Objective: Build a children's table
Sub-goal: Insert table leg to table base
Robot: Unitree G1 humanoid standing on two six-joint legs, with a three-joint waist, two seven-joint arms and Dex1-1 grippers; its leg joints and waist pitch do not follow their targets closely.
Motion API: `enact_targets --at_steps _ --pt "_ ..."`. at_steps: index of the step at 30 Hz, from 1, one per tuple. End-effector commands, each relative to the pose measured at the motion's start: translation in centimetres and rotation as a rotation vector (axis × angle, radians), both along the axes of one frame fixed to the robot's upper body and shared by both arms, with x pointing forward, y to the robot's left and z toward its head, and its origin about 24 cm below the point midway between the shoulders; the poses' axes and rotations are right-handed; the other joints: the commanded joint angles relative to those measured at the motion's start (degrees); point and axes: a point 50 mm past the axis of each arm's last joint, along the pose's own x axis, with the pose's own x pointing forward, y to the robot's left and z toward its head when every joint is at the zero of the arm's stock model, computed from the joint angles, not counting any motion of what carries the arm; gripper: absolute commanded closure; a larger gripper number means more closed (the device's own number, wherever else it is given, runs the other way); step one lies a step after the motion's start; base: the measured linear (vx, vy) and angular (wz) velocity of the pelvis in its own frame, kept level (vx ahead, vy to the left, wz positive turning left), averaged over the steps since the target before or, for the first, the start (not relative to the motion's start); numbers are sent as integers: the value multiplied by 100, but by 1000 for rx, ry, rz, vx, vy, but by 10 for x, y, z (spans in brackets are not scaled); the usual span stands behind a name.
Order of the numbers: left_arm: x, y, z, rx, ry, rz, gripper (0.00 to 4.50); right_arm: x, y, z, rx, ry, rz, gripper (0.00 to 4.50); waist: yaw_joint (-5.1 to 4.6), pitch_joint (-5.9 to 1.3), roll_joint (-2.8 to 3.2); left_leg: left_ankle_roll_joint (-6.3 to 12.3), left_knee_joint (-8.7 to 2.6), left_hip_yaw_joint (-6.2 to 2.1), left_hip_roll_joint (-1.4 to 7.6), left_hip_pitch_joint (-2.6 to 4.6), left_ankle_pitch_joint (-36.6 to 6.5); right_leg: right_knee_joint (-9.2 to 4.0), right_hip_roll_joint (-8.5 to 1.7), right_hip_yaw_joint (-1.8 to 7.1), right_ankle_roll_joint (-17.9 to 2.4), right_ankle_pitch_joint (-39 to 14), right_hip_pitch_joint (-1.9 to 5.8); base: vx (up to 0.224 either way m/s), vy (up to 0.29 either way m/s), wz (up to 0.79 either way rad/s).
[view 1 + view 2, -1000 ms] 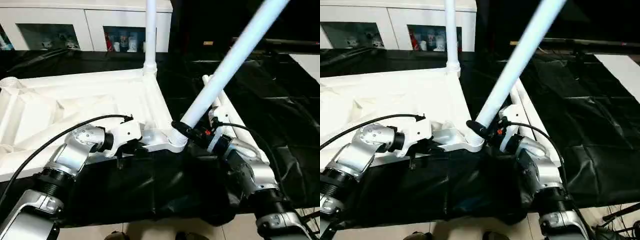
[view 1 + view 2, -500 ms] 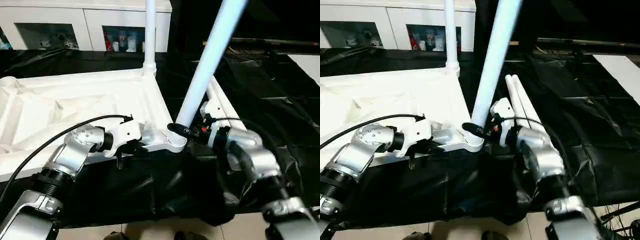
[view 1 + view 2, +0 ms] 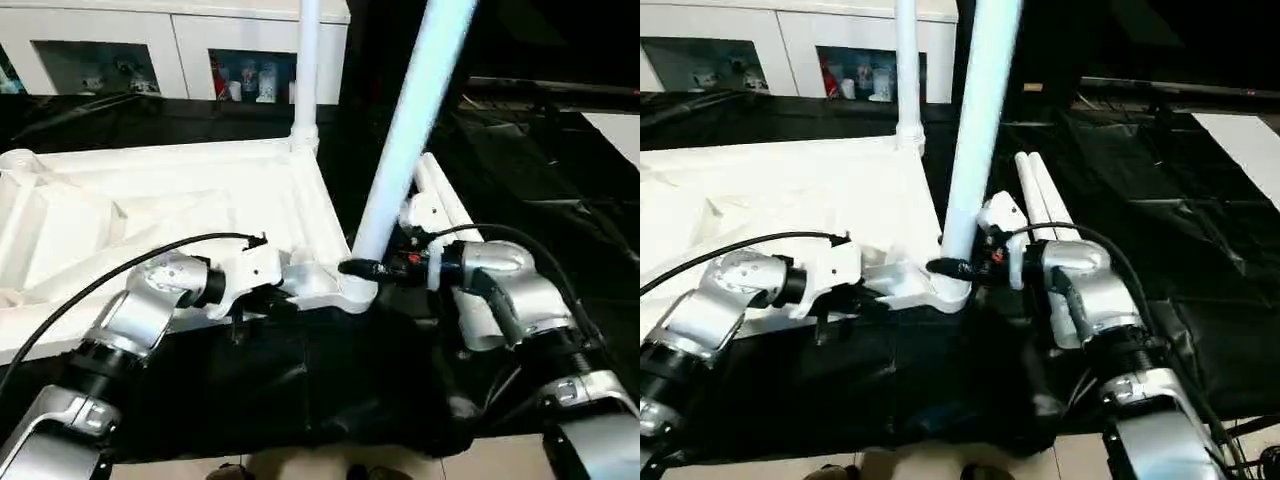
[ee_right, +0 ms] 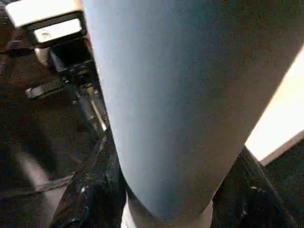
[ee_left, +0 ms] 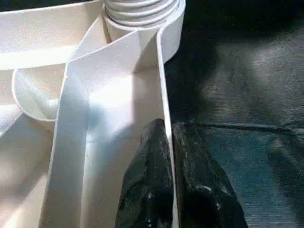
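Observation:
The children's table top (image 3: 150,200) lies upside down on black cloth, ribs up. One white leg (image 3: 305,70) stands upright in its far corner socket. A second leg (image 3: 410,120) rises steeply from the near right corner socket (image 3: 357,296), leaning slightly right. My right gripper (image 3: 364,268) is shut around this leg just above the socket, and the leg (image 4: 166,95) looms close in the right wrist view. My left gripper (image 5: 167,135) is shut on the top's thin rim wall (image 5: 161,71) just left of that socket, one black finger (image 5: 147,190) on each side.
Two spare white legs (image 3: 445,200) lie side by side on the black cloth (image 3: 520,180), right of the top and behind my right wrist. A white cabinet (image 3: 180,40) with glass doors stands at the back. A black cable (image 3: 130,265) arcs over my left forearm.
The held leg has swung from a strong rightward lean to nearly upright over the corner socket. My right wrist has turned with it. The left gripper keeps its hold on the rim.

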Motion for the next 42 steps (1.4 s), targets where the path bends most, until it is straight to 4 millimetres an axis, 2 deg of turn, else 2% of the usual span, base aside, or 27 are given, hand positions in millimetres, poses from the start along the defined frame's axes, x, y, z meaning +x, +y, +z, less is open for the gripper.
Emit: enact_targets --at_steps 1,5,10,15,21,24,28,32,36,42 --pt "-13 -15 -3 -65 61 -123 450 -27 -9 -55 -125 251 52 264 -39 -195 -33 328 -399 -107 342 49 -1917 -451 -325 297 -987 -2619 143 0 0 0" --pt "-15 -15 -2 -57 69 -145 450 -32 -11 -57 -145 252 112 264 -33 -187 -23 322 -403 -104 348 70 -1974 -458 -321 299 -1033 -2628 134 0 0 0" --pt "-15 -12 -1 -41 67 -149 450 -38 -13 -59 -176 236 175 264 -41 -163 -32 192 -427 -137 359 94 -2323 -504 -343 302 -901 -3094 110 0 0 0" --pt "-12 -9 -2 -12 39 -115 450 -40 -12 -63 -178 221 178 264 -51 -163 -64 132 -440 -156 357 95 -2465 -520 -340 301 -815 -3226 97 0 0 0" --pt "-11 -6 -3 -6 31 -88 450 -42 -13 -68 -139 206 125 264 -59 -142 -70 120 -454 -179 354 86 -2576 -551 -356 299 -715 -3508 87 0 0 0" --pt "-11 -5 -3 -9 31 -80 450 -42 -14 -70 -114 211 79 264 -80 -122 -69 56 -463 -210 350 107 -2833 -600 -366 292 -574 -3927 49 0 0 0" --pt "-11 -3 -4 -12 34 -71 450 -46 -16 -76 -98 238 43 264 -96 -104 -50 -5 -473 -245 346 125 -3089 -641 -368 281 -455 -4203 17 0 0 0" --pt "-11 -3 -4 -13 39 -73 450 -49 -17 -82 -109 252 43 264 -127 -93 -37 -35 -481 -268 339 136 -3276 -663 -363 266 -415 -4251 3 0 0 0" --pt "-9 -3 -4 -8 33 -74 450 -51 -19 -86 -135 256 47 264 -167 -86 -27 -42 -506 -276 350 135 -3353 -664 -359 265 -509 -4063 5 0 0 0" --pt "-9 -2 -4 0 31 -73 450 -54 -21 -90 -152 261 42 264 -187 -67 -23 -56 -512 -305 346 130 -3469 -691 -386 265 -423 -4347 -5 0 0 0"
